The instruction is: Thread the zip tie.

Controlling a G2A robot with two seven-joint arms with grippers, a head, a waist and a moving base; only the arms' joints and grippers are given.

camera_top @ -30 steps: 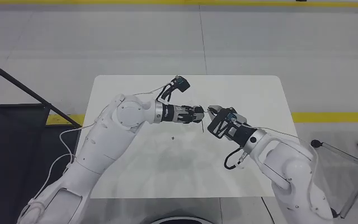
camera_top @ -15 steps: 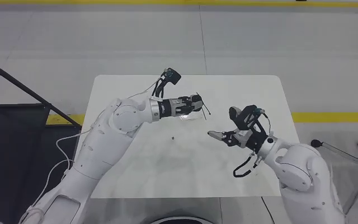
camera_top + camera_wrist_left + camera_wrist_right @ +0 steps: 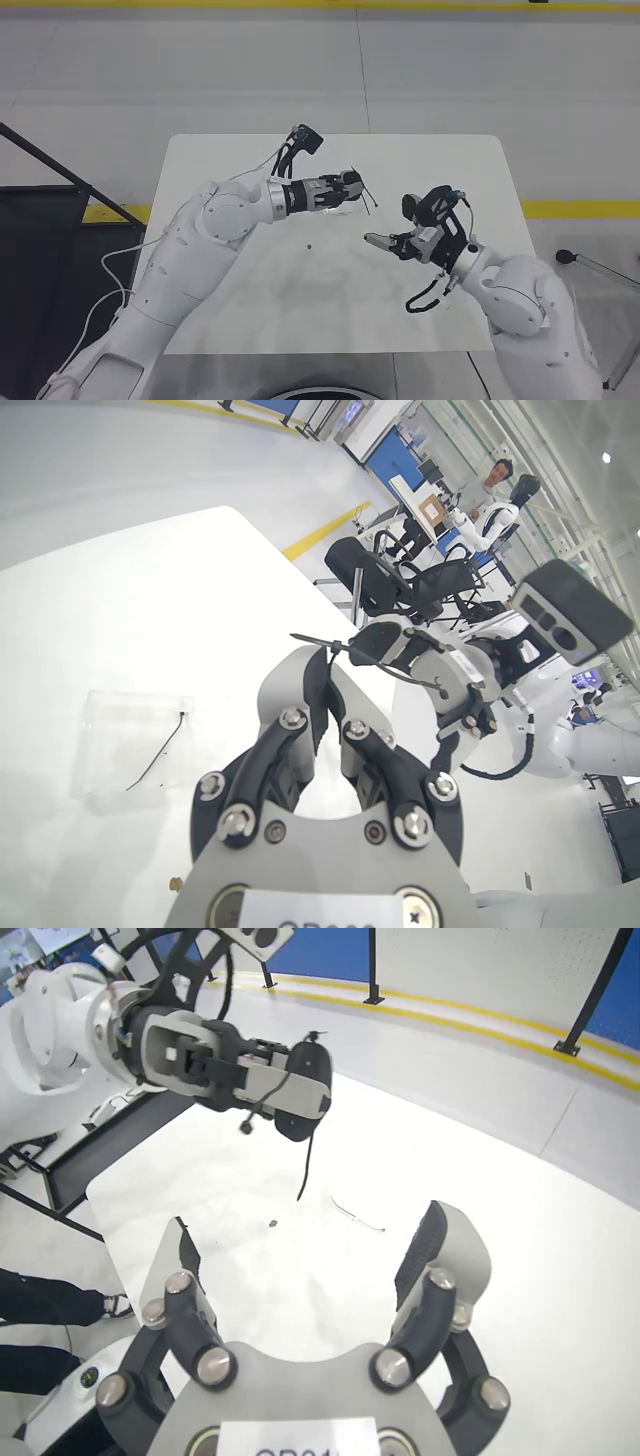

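Your left gripper (image 3: 352, 186) has its fingers closed tight on the zip tie (image 3: 367, 196) and holds it in the air above the bench (image 3: 300, 310), over the far middle part. In the right wrist view the strap (image 3: 306, 1163) hangs free below those fingers and does not touch the bench. Your right gripper (image 3: 390, 243) is apart from it, more toward the near edge, with its fingers spread wide and nothing between them.

I judge the tie to be very light, thin and springy. It bends easily but comes back, and the smooth plastic can slip or turn in a grasp. So take the strap close to its loose end, where little length can wobble, and close on the flat side, not the edge. The small head (image 3: 336, 646) needs a firm hold near it, otherwise it may rotate away when the tip pushes in. A second tie (image 3: 160, 750) lies in a clear tray (image 3: 115, 720) on the bench.
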